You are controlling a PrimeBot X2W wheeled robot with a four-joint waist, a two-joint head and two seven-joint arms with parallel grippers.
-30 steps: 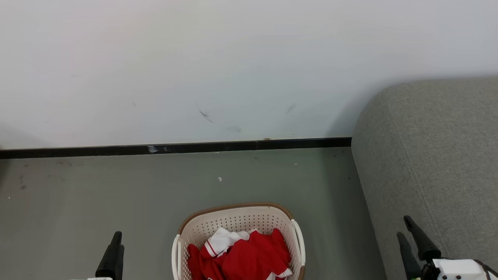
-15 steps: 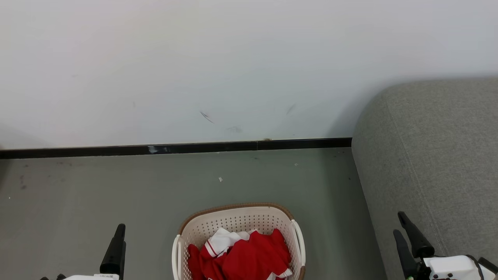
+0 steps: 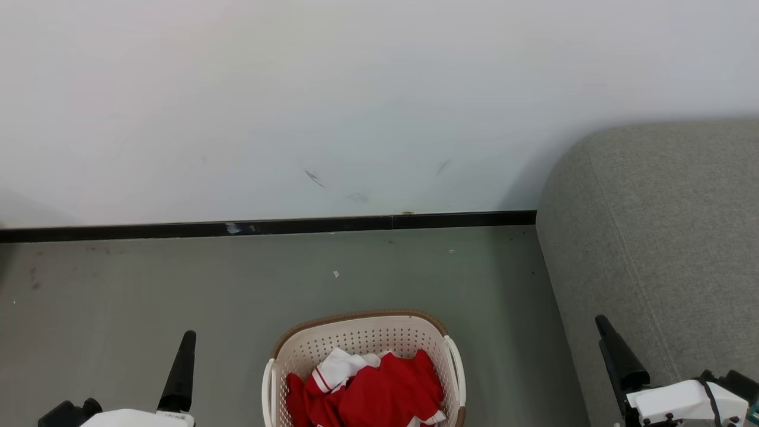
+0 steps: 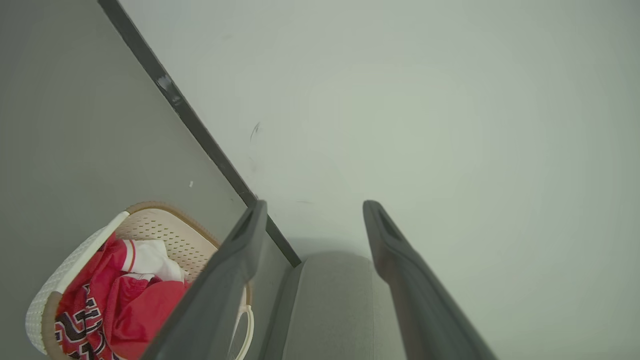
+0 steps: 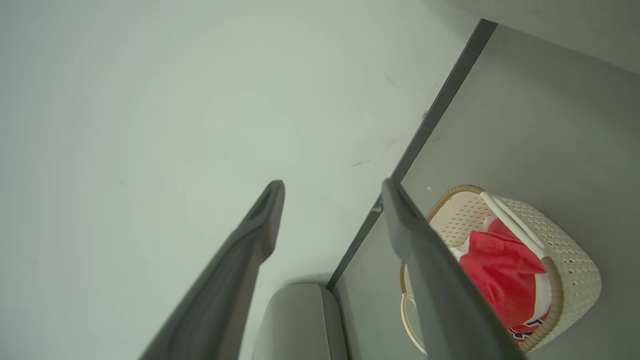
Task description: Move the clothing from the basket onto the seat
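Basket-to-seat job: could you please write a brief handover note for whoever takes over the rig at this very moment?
Left gripper: open, empty, raised to the left of the basket.
Right gripper: open, empty, raised to the right of the basket, by the seat.
Things: the clothing lies heaped in the basket, which stands on the floor next to the seat.
Done: nothing moved yet; the part of the seat in view bears no garment.
Left: reach into the basket, grasp the garments, lift them out and lay them on the seat.
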